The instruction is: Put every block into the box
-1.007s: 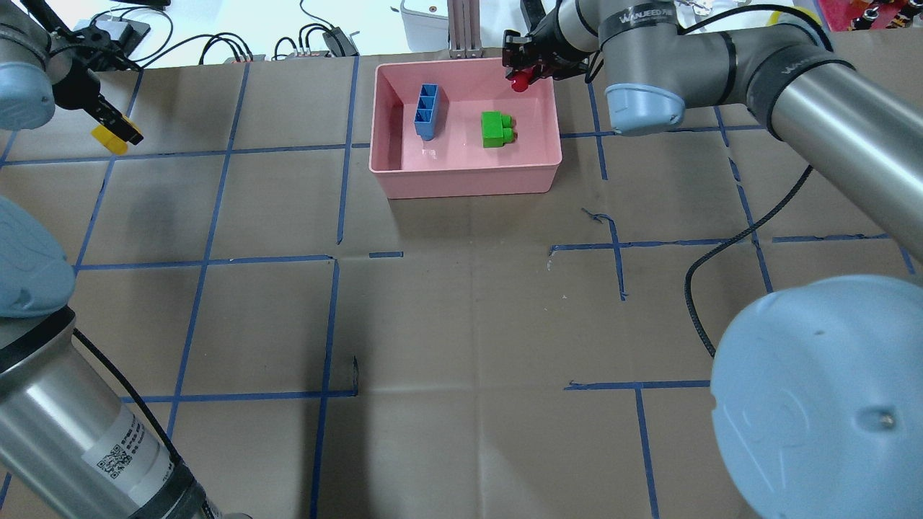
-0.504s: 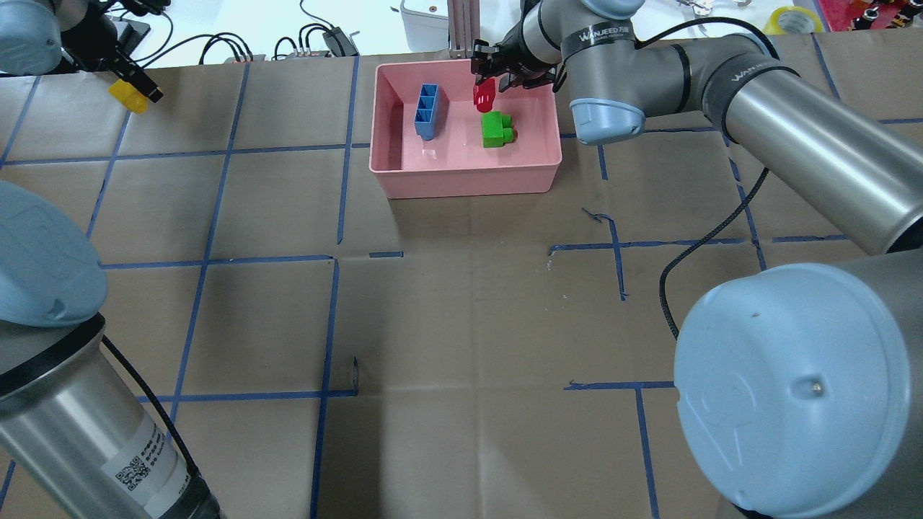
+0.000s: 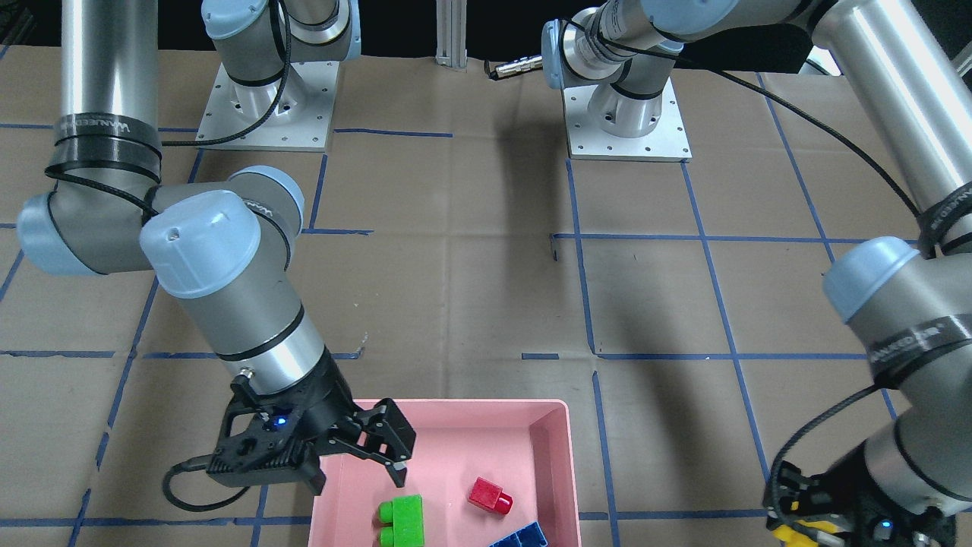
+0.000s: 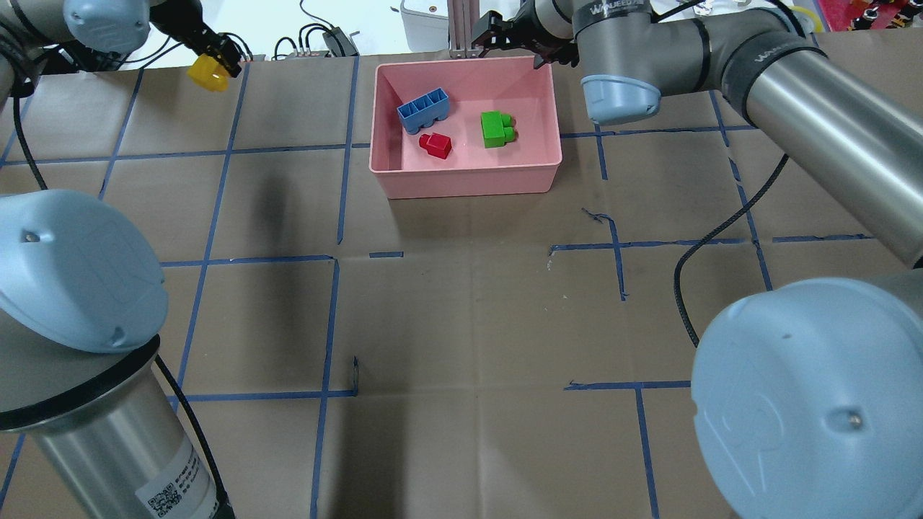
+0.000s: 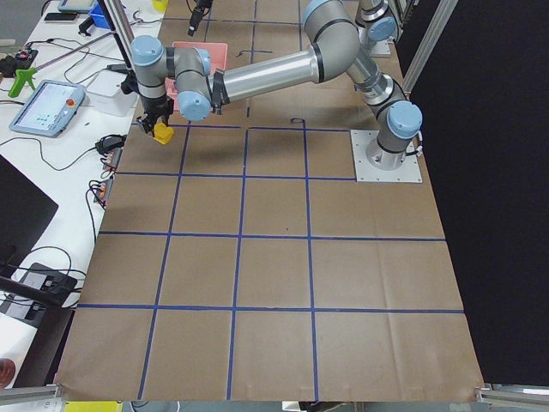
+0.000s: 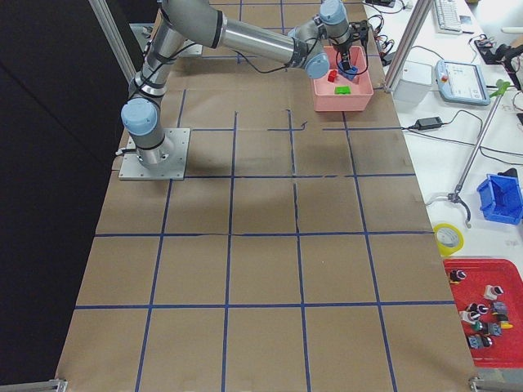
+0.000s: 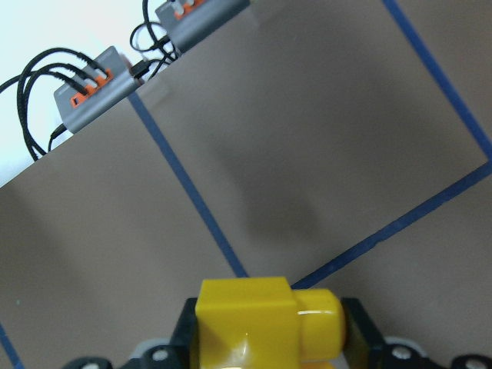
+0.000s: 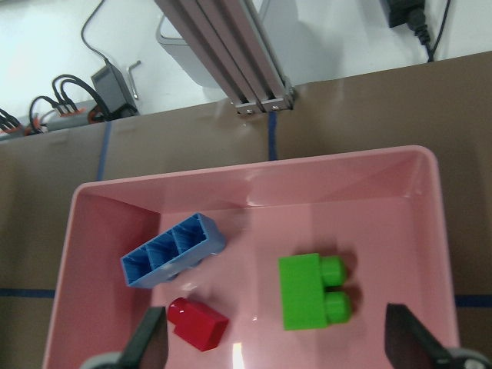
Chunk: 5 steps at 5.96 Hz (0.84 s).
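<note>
Overhead exterior: my right gripper (image 4: 515, 45) hangs spread, empty, above the pink box (image 4: 465, 180); my left gripper (image 4: 216, 62) clamps the yellow block (image 4: 207, 73).

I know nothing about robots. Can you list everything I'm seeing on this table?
box: one, pink, far middle of the table.
blue block: one, blue, in the box, left part.
red block: one, red, in the box, next to the blue block.
green block: one, green, in the box, right part.
yellow block: one, yellow, held above the far left, outside the box.
table: one, brown cover, blue tape grid.
left gripper: one, black, shut on the yellow block.
right gripper: one, black, open over the box's far rim.
</note>
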Tool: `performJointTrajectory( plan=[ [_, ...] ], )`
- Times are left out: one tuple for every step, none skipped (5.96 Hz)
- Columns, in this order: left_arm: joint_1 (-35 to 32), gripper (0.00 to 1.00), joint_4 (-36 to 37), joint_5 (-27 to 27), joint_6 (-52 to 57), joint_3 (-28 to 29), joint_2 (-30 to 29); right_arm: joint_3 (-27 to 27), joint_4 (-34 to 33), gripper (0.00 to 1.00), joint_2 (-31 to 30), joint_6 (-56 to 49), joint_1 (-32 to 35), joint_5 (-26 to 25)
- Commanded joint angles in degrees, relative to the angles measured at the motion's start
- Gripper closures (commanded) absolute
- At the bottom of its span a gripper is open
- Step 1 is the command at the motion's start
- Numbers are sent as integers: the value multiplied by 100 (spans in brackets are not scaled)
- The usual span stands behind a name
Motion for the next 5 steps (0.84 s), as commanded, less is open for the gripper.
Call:
performJointTrajectory(
  plan=[
    [-866,100,-6,-4,-1802,197,-16,7,1674,0,-655,-1139,-461,-305],
    [-1245,100,-6,-48,-2725,216,-43,-2,2901,0,-1033,-1711,-542,-323],
    [-1518,100,55,-327,-3691,224,-156,15,4158,0,-1446,-1743,-560,-462],
    [-1695,100,403,-608,-4510,259,-349,163,5067,0,-1885,-1743,-534,-1377],
    [-1871,100,642,-576,-4832,268,-603,643,5163,0,-2429,-1717,-508,-1786]
  ],
)
